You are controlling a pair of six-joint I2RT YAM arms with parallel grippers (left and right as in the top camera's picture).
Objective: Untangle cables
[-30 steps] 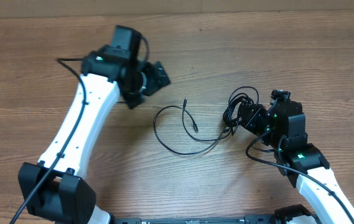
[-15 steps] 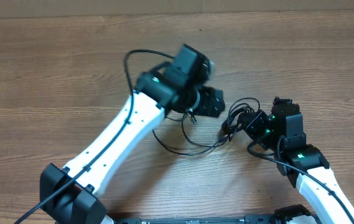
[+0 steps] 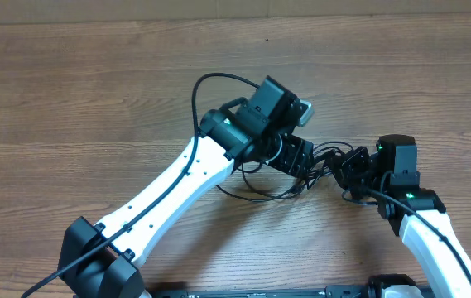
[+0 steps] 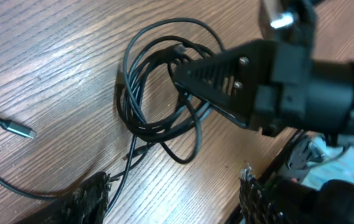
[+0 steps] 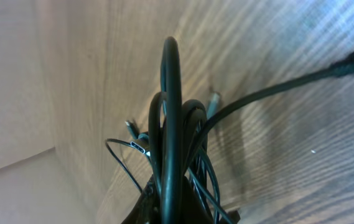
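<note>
- The cables [image 4: 129,93] are thin, smooth black cords wound into an oval coil. Its long axis runs top to bottom in the left wrist view, and it lies right of centre in the overhead view.
- A loose strand ends in a small silvery plug [image 4: 20,129] at the left edge, pointing lower right.
- The matte black right hand [image 4: 181,71] pinches the coil's upper part.
- The left hand [image 4: 173,199] is spread at the lower edge.
- The worktop [image 3: 94,83] is brown woodgrain.

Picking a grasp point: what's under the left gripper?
Tangled cables looped on the table, the right gripper shut on them. Overhead, the left gripper covers most of the tangle.
</note>
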